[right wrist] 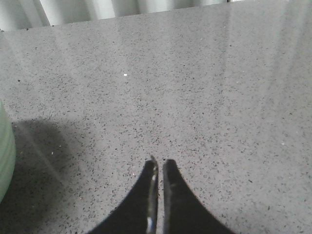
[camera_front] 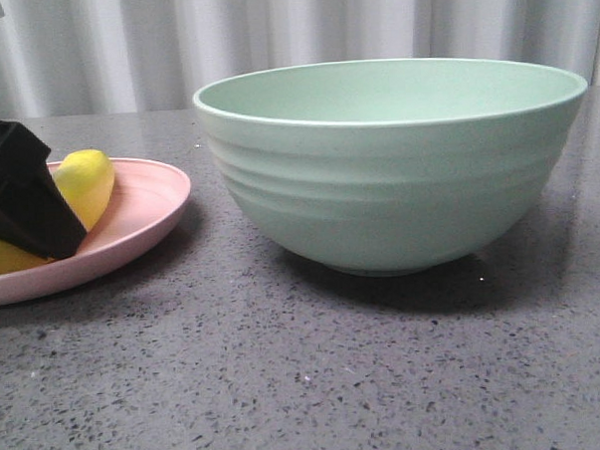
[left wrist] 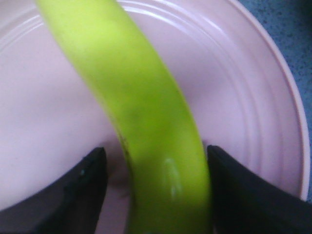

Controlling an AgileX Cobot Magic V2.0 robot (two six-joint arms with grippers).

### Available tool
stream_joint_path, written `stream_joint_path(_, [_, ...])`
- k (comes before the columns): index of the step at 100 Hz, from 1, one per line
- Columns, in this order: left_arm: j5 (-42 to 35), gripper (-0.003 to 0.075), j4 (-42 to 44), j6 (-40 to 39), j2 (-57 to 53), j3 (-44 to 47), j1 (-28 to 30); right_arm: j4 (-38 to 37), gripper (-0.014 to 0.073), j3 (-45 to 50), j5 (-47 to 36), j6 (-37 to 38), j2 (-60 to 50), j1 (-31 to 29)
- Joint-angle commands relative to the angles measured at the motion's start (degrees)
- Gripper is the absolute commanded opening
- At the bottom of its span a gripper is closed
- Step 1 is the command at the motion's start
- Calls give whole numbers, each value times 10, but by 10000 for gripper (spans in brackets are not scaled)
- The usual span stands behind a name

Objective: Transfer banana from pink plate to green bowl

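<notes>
My left gripper point(left wrist: 156, 195) is down on the plate point(camera_front: 150, 207) at the left edge of the counter point(camera_front: 307, 374). Its fingers point(left wrist: 80, 195) are apart, one on each side of the banana point(left wrist: 146, 126); one looks to touch the peel, the other shows a gap, so not clamped. Banana lies on the plate, partly hidden by the gripper in the front view. The bowl point(camera_front: 398, 181) sits just right of the plate, apart from it. My right gripper point(right wrist: 159, 195) hangs over bare counter, bowl edge near it, fingers nearly together with a thin slit between, holding nothing.
</notes>
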Motion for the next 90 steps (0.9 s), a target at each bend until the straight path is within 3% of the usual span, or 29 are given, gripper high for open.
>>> stream_joint_path(1, [-22,307,-6,2,-10,-19,-4,-1,-64,-17,-41,-3,9,-2])
stream_joint_path(16, [-22,174,-6,2,-10,-19,-4,-1,-64,-17,-41,-3,9,-2])
stream_joint_path(33, [-22,95,-6,2,-10,-19,-4,-1,-64,-17,-41,-3,9,-2])
stream_joint_path(57, [1,38,-6,2,-11,-43,-4,-1,-64,-23,-27,-3,9,-2])
stream_joint_path(90, [34,19,-11,14,-66,-125,-53,9,-62,-128,100,-3,36,50])
